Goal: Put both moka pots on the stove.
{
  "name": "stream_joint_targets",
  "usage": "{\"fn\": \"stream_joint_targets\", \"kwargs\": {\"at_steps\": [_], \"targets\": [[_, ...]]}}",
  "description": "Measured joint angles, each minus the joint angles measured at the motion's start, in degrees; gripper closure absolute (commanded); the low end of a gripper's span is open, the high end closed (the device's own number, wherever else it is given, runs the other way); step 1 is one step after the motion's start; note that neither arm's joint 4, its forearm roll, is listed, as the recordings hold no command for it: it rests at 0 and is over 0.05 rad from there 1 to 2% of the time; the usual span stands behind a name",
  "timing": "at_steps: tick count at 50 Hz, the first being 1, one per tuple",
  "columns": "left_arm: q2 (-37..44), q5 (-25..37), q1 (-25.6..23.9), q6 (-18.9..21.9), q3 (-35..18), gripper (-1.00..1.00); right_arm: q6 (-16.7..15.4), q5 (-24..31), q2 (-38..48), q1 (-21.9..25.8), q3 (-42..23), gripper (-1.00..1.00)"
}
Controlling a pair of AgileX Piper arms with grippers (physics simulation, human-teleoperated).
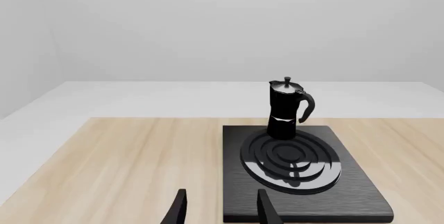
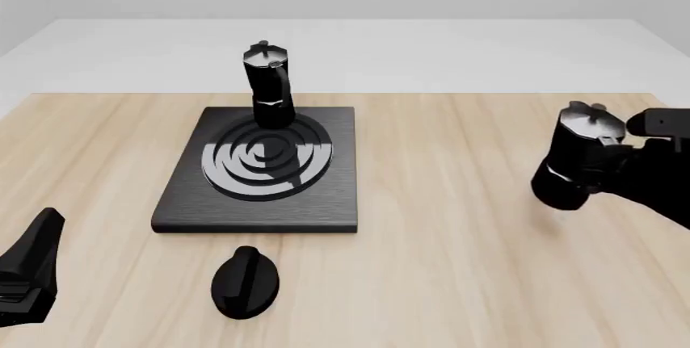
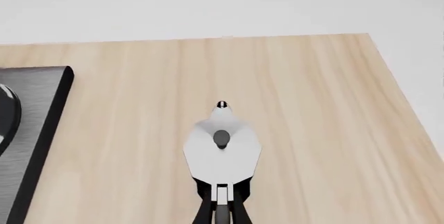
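Nearest, left tool [image 1: 219,208] open, empty, short of the stove [image 2: 258,203]. Right of the stove, right tool [image 2: 620,158] clamped on the second moka pot [image 2: 577,158] — lifted off the tabletop [image 2: 453,227]. Farthest, first moka pot [image 2: 270,85] upright on the stove's far edge.

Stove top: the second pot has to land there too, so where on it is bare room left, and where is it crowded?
The stove is taken only at its far edge, where a moka pot stands. The ring burner and the near strip toward the black oval knob are bare. The other moka pot, in the right gripper, hangs over the bare table.
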Motion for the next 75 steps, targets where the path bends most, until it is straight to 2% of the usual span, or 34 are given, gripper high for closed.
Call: {"fn": "stream_joint_targets", "kwargs": {"at_steps": [12,22,33,59,75], "targets": [[0.00,0.00,0.00,0.00,0.00,-1.00,-2.43,5.10,-2.97,2.59,-5.31,1.00],[0.00,0.00,-0.01,0.00,0.00,-1.00,-3.80,7.15,-1.63,6.37,-11.20,1.00],[0.00,0.00,0.00,0.00,0.00,-1.00,-4.76,7.21,3.01,11.43,-17.66,1.00],[0.00,0.00,0.00,0.00,0.00,-1.00,-4.60,6.48,16.43,24.18,-31.66,1.00],[0.01,-0.01,0.00,0.00,0.00,-1.00,-4.38,6.42,22.37,30.25,-37.06,1.00]]}}
